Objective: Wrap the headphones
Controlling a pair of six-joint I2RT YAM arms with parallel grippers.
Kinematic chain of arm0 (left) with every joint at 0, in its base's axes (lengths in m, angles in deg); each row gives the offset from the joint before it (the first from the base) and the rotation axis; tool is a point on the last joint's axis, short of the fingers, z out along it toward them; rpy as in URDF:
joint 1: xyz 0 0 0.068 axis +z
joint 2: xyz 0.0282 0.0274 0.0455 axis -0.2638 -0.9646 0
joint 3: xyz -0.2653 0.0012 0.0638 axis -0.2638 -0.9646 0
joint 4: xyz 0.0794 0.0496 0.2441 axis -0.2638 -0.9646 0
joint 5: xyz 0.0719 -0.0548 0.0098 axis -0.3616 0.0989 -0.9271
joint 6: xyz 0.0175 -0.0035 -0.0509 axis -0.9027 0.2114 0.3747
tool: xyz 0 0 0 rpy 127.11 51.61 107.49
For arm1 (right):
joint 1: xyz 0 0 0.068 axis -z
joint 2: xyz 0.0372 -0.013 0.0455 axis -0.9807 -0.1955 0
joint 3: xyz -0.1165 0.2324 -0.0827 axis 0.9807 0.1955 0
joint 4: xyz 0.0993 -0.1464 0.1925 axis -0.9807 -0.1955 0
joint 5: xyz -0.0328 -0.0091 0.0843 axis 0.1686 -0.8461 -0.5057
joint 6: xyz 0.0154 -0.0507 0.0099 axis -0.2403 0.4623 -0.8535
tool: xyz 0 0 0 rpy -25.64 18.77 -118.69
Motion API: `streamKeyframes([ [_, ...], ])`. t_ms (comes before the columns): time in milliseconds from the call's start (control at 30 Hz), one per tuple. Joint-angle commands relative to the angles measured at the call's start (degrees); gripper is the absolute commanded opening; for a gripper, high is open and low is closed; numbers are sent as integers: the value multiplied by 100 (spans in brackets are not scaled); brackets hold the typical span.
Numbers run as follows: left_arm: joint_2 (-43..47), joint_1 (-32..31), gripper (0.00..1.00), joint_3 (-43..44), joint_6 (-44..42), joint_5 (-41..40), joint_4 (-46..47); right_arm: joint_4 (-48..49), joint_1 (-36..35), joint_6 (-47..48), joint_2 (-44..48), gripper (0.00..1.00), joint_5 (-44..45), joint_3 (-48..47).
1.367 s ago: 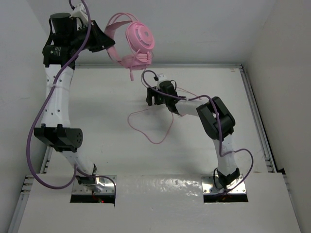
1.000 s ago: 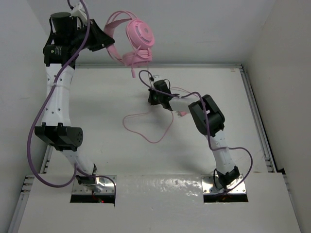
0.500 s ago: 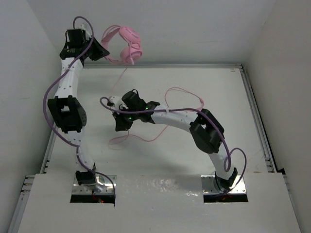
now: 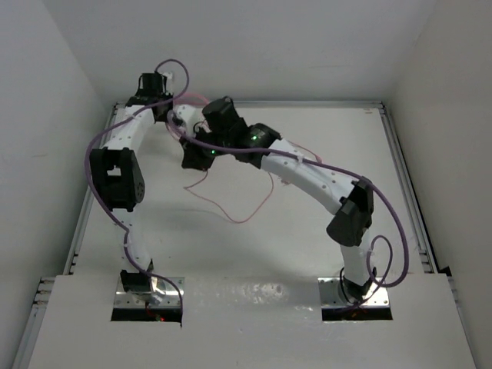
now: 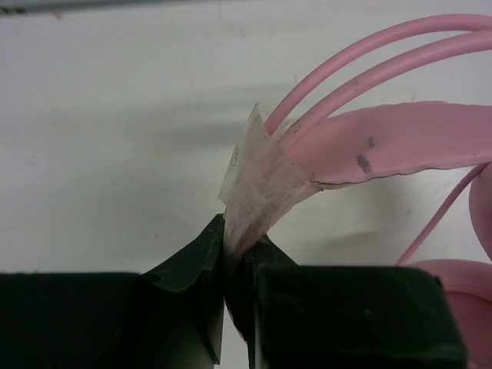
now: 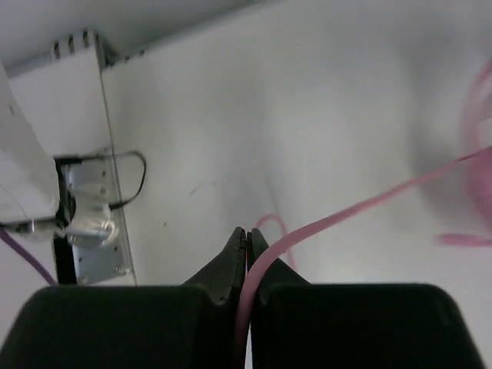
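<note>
jaws of the left gripper (image 5: 234,265) pinch the headphones (image 5: 384,146) by the taped headband. jaws of the right gripper (image 6: 247,250) are closed on the cord (image 6: 346,209) just beside the headphones, with slack on the table (image 4: 400,192) nearby. wind under light tension, i'd say, no yanking.

Same build on left arm (image 4: 127,138) and right arm (image 4: 307,173): white link shells, chunky black joint housings. External purple cables (image 4: 94,141) run in loose loops. Two green LEDs (image 4: 253,139) lit on the right wrist. Bare metal base plates (image 4: 357,296). Both sets of fingers (image 5: 192,265) matte black, wedge-tipped.
</note>
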Motion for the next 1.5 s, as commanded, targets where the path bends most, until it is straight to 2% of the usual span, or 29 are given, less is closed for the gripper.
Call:
streamKeyframes([
  [0, 653, -273, 0, -535, -1083, -462, 640, -494, 496, 83, 500, 0, 553, -967],
  [167, 1276, -440, 0, -1512, -2276, -95, 1063, -1242, 1482, -147, 632, 0, 1273, -1190],
  [233, 1540, -528, 0, -1758, -2489, 266, 1081, -1540, 1570, 54, 624, 0, 2063, -1207],
  [367, 1532, -572, 0, -1513, -2832, 653, 546, -1884, 1614, 862, 562, 0, 3513, -1172],
  [433, 1550, -590, 0, -1408, -2955, 855, 239, -1753, 1780, 1048, 623, 0, 4276, -936],
  [500, 1550, -634, 0, -1198, -3061, 1117, -217, -1507, 2061, 1093, 641, 0, 4630, -908],
  [567, 1550, -686, 0, -1030, -3140, 1355, -552, -1393, 2273, 866, 580, 0, 4519, -1013],
  [700, 1523, -730, 0, -311, -2869, 1979, -1456, -454, 2625, 531, 659, 0, 3746, -760],
  [900, 1567, -739, 0, 727, -1815, 2665, -2292, 935, 2810, -40, 606, 1, 2867, 399],
  [933, 1585, -739, 0, 859, -1535, 2762, -2381, 1094, 2819, -180, 563, 7, 2709, 506],
  [967, 1602, -739, 0, 1087, -1410, 2963, -2452, 1409, 2828, -277, 510, 17, 2525, 603],
  [1000, 1620, -739, 0, 1184, -1287, 3008, -2522, 1603, 2828, -391, 431, 30, 2227, 708],
  [1033, 1638, -739, 0, 1272, -1008, 3000, -2514, 1770, 2828, -732, 378, 53, 1911, 909],
  [1133, 1699, -739, 0, 1685, -559, 2895, -2479, 2543, 2810, -1426, 132, 74, 916, 1313],
  [1233, 1769, -739, 0, 1932, -137, 2894, -2260, 3475, 2793, -2130, -132, 81, 660, 1737],
  [1333, 1875, -731, 0, 2116, 268, 2930, -1978, 4230, 2775, -2570, -491, 82, 633, 1895],
  [1467, 1796, -704, 0, 2652, 910, 2649, -1829, 4461, 2687, -2871, -896, 81, 344, 1869],
])
